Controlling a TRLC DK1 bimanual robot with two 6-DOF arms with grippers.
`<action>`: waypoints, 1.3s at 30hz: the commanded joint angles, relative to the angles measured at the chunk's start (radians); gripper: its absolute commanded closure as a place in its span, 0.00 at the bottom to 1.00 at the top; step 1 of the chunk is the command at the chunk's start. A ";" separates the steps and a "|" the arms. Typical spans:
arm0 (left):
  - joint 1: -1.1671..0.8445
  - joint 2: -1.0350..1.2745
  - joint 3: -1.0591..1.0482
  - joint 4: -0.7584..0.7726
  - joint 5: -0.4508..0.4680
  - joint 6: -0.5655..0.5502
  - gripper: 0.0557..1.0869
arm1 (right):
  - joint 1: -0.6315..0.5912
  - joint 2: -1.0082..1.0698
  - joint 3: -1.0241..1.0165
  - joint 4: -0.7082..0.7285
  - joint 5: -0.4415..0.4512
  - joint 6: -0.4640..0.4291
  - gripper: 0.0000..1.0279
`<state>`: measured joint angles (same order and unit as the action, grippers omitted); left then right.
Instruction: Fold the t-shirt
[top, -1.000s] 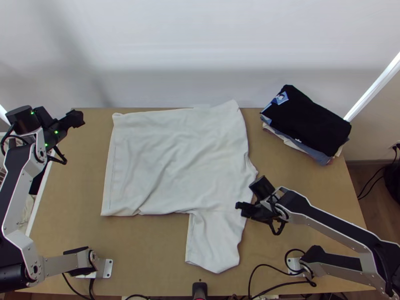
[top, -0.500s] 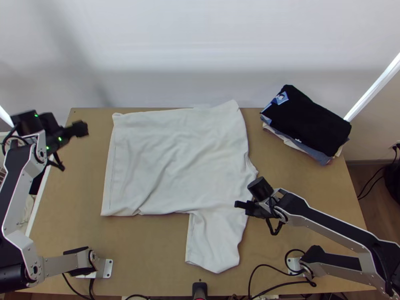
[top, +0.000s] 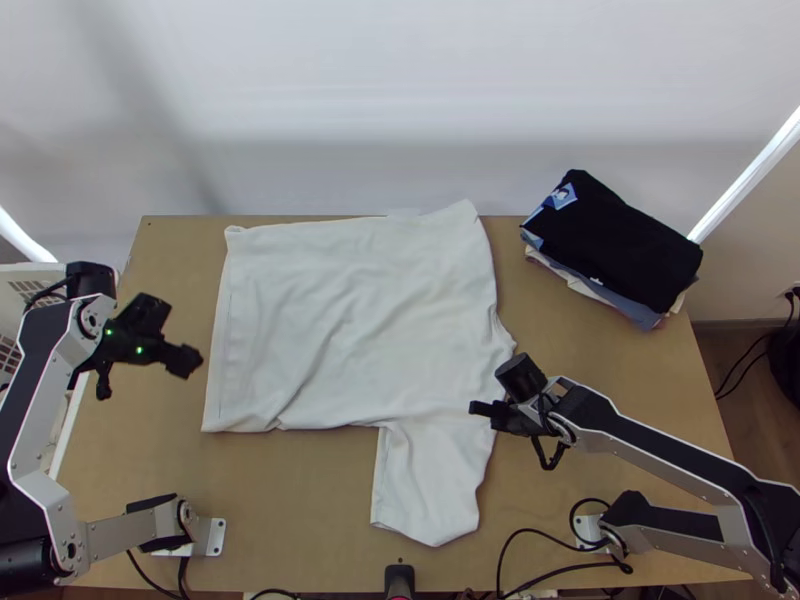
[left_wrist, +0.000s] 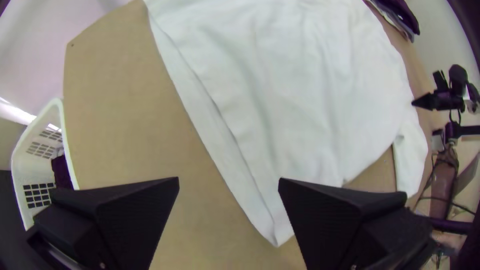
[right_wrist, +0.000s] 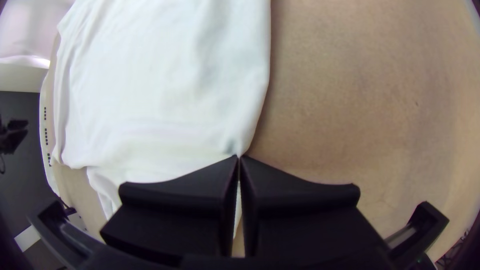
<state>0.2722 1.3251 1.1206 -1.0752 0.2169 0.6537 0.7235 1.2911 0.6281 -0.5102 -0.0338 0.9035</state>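
Note:
The white t-shirt (top: 350, 320) lies spread with soft wrinkles, one sleeve (top: 425, 480) pointing to the table's near edge. Left of its hem, above bare table, is my left gripper (top: 190, 362); in the left wrist view the left gripper (left_wrist: 229, 182) stands open, nothing between its fingers, close to the shirt's near left corner (left_wrist: 276, 232). My right gripper (top: 478, 410) is at the shirt's right edge, where the sleeve meets the body. In the right wrist view the right gripper (right_wrist: 238, 159) is shut on the edge of the t-shirt (right_wrist: 165, 90).
A stack of folded clothes, black on top (top: 610, 240), lies at the back right of the table (top: 300, 500). A white basket (left_wrist: 25, 170) with dark cloth inside stands beyond the table's left edge. Cables run along the near edge.
My left gripper has come toward the near edge and slightly right, nearing the shirt's left side. The right gripper shifted slightly left early on, then held still. The shirt looks unmoved.

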 joint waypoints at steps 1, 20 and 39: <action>0.005 -0.017 -0.041 -0.111 -0.002 0.152 0.06 | -0.012 0.010 -0.033 0.006 0.020 -0.012 0.97; 0.018 -0.029 -0.180 -0.192 -0.051 0.305 0.06 | -0.038 0.004 -0.042 0.024 0.023 -0.011 0.97; -0.093 -0.044 -0.326 -0.058 0.006 0.242 0.28 | -0.038 0.002 -0.050 0.036 0.025 -0.012 0.97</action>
<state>0.1928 1.2865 0.8276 -1.1522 0.1997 0.9154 0.6971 1.2900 0.6159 -0.4778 -0.0257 0.9039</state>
